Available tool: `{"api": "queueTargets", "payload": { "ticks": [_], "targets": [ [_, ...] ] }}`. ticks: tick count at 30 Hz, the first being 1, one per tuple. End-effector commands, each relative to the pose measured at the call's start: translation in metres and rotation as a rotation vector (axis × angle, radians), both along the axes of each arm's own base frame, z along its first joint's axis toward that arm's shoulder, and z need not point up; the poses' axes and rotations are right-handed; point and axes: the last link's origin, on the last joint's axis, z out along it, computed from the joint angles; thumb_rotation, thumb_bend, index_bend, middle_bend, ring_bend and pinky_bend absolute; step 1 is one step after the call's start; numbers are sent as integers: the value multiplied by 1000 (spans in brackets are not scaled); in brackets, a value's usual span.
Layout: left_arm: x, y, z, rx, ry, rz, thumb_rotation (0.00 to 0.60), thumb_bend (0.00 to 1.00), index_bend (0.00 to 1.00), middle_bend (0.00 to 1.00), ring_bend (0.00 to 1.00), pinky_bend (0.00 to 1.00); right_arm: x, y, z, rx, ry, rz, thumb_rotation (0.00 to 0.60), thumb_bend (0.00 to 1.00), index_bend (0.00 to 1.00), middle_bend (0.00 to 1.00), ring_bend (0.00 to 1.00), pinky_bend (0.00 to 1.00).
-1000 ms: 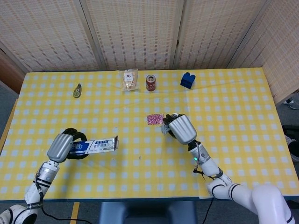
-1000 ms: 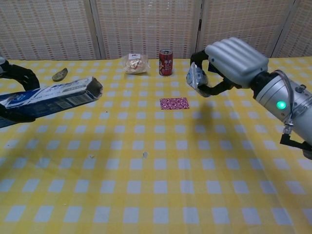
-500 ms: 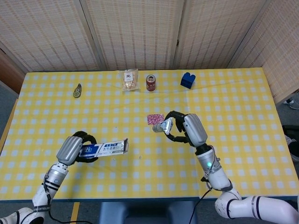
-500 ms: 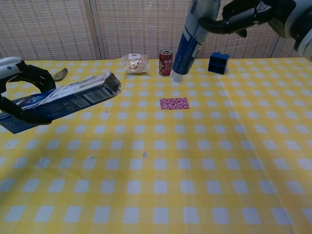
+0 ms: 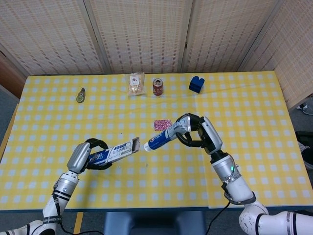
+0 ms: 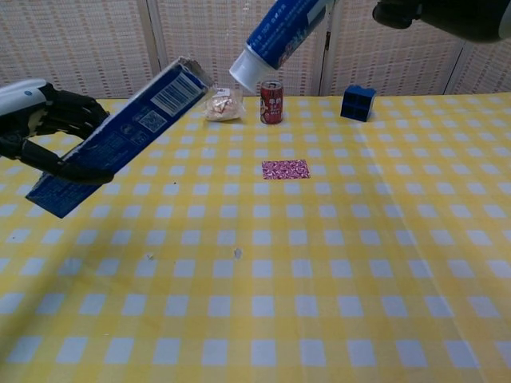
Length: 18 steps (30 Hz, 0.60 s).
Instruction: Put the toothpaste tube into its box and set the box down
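Note:
My left hand (image 5: pixel 93 152) (image 6: pixel 44 128) grips a blue and white toothpaste box (image 5: pixel 113 152) (image 6: pixel 120 136) and holds it raised above the table, its open end tilted up toward the middle. My right hand (image 5: pixel 195 132) (image 6: pixel 435 9) holds the blue and white toothpaste tube (image 5: pixel 160 139) (image 6: pixel 279 36) in the air. The tube's white cap end points down-left at the box's open mouth, a short gap apart. In the chest view only a dark part of the right hand shows at the top edge.
On the yellow checked table (image 5: pixel 244 112) a pink patterned packet (image 5: pixel 162 125) (image 6: pixel 285 169) lies in the middle. At the back stand a red can (image 5: pixel 157 86) (image 6: pixel 271 101), a snack bag (image 5: pixel 136 83) (image 6: pixel 223 104), a blue block (image 5: pixel 196 84) (image 6: pixel 358 103) and a small green item (image 5: pixel 80 95).
Both hands rose and drew together. The box tilted up with its open end higher. The tube swung from near upright to slanted, cap end now close to the box mouth.

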Motion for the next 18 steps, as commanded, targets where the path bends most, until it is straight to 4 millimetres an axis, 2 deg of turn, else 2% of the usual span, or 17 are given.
{"api": "queueTargets", "payload": {
  "ticks": [1,4,11,18],
  "targets": [
    [-1,-1,-3,-5,0,6,600,145,556,584,421,276,7,-2,3,22,-51,19,600,388,904,821,792,799],
    [-1,-2,-7,8,33,-10,600,146,557,584,421,276,11,-3,3,30,-66,27,600,387,904,821,793,798],
    [16,-3,-11,4,3,-38,600,146,559,584,426,276,19,-6,-4,58,-108,33,600,386,903,821,792,798],
    [10,0,-8,16,10,-14,600,145,560,584,426,276,15,-8,-1,44,-123,18,600,387,904,821,793,799]
  ]
}}
